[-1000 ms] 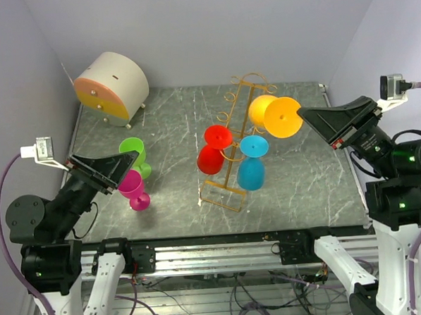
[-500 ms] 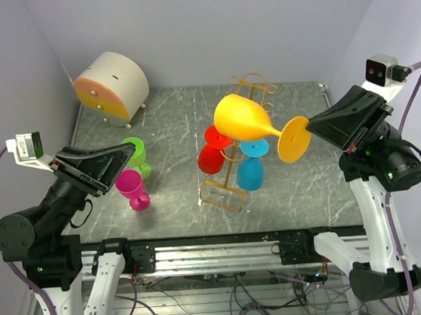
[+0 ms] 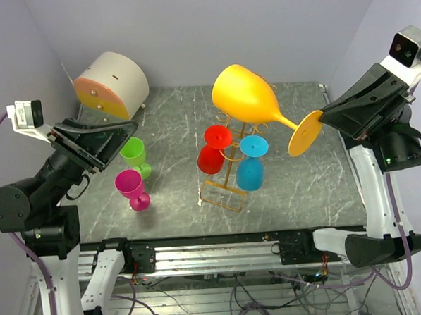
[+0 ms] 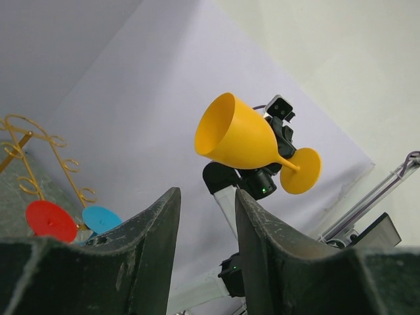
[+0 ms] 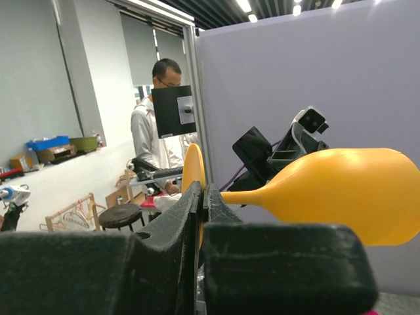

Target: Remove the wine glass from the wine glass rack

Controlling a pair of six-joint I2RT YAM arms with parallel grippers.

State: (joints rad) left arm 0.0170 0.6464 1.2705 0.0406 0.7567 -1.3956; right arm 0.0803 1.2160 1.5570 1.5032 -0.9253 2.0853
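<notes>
Yellow-orange foot rim nipped in the right claw (image 3: 323, 116), clamped tight; outward, stem and bowl of the wine glass (image 3: 246, 95) slanting up above the wine glass rack (image 3: 227, 174). Beside the rack's top a second ago, now clear of every hook: removal apparently done, only setting down left. Left claw (image 3: 124, 130) agape, empty, well left of the rack.

bare table (image 3: 312, 182) right of the wine glass rack (image 3: 232, 160), green glass (image 3: 133, 153) and pink glass (image 3: 131, 186) standing far below my left gripper (image 4: 205, 197)
</notes>
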